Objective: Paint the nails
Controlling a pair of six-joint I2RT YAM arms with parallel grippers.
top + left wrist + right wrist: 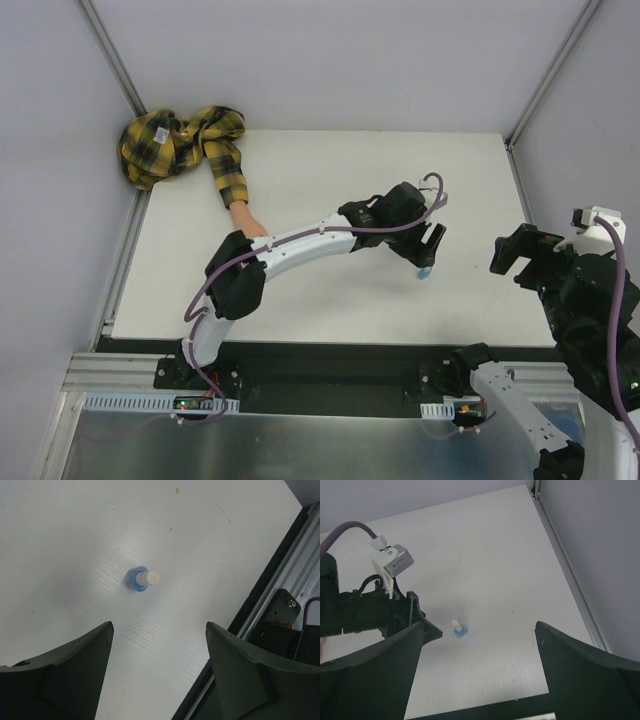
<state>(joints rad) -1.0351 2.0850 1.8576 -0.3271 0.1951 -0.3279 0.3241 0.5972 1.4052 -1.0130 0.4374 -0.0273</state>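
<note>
A small blue bottle with a white cap (425,270) stands upright on the white table; it also shows in the left wrist view (141,579) and the right wrist view (459,629). My left gripper (432,243) hovers open and empty just above and beside it. My right gripper (520,255) is open and empty near the table's right edge. The mannequin hand (246,218) with its yellow-black plaid sleeve (185,145) lies at the back left, mostly in plain view, its fingertips by my left arm. The nails are hidden.
The white table (330,170) has grey walls at the back and sides. A black edge and metal rail (272,595) run along the table's side near the left gripper.
</note>
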